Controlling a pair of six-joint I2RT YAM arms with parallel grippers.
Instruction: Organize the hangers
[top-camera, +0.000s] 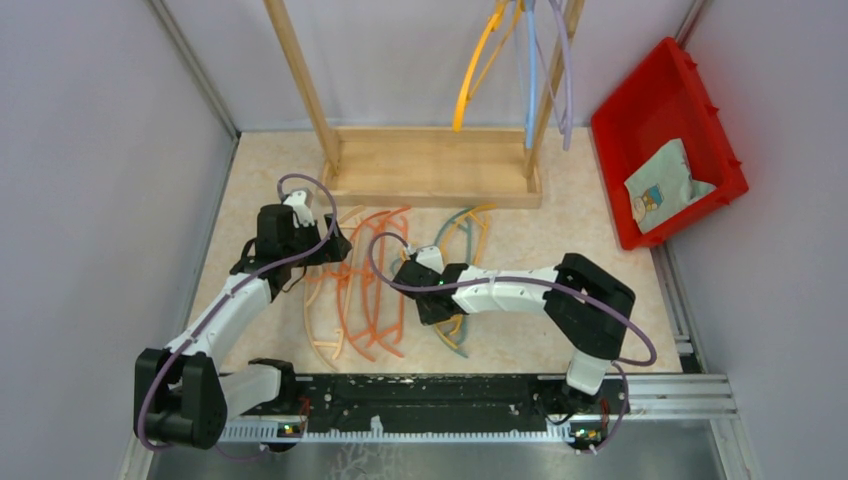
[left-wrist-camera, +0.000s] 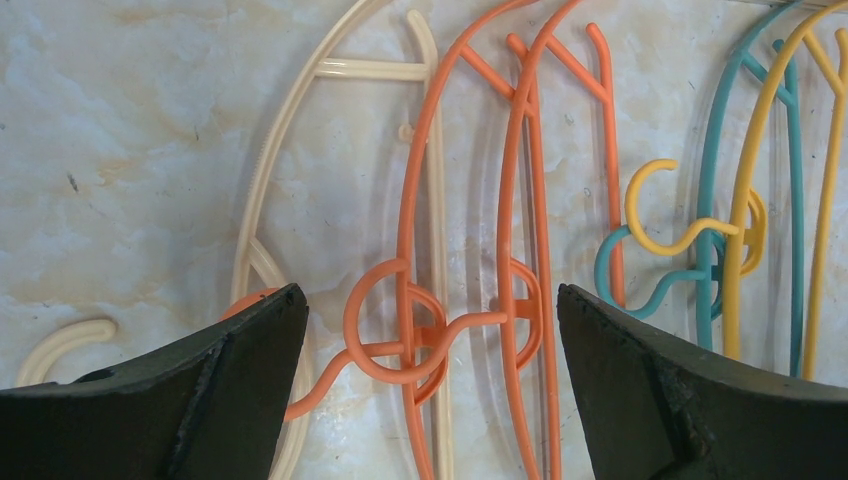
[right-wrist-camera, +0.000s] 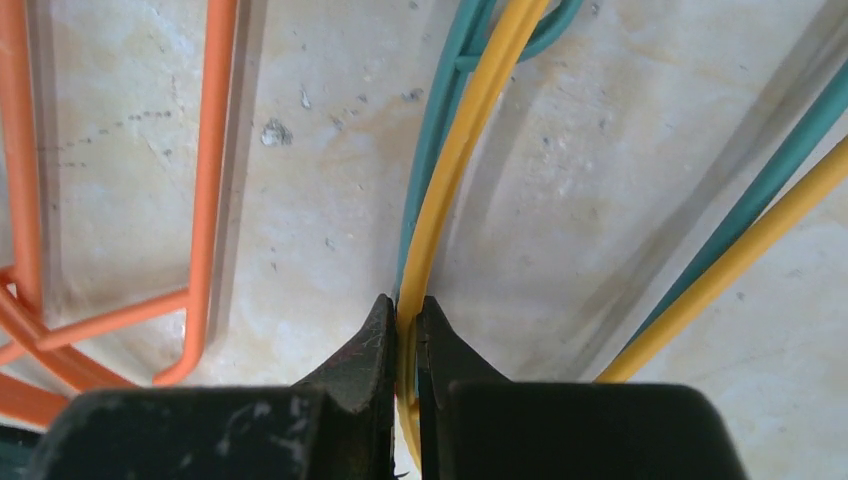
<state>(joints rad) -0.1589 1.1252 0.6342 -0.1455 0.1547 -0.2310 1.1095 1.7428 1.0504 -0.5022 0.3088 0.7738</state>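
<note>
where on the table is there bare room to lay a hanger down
Barest patch: the tabletop between the rack base, the red bin and the right arm. Crowded: the centre, where the hangers lie overlapping.

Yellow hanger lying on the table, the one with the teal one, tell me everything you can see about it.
The yellow hanger is a thin, glossy plastic rod with a curved shoulder, inner struts and an S-curved hook. It lies flat on the marbled table, stacked over the teal hanger with their outlines nearly matching, beside the orange hangers. The right gripper is shut on its curved rod; nothing else holds it.
</note>
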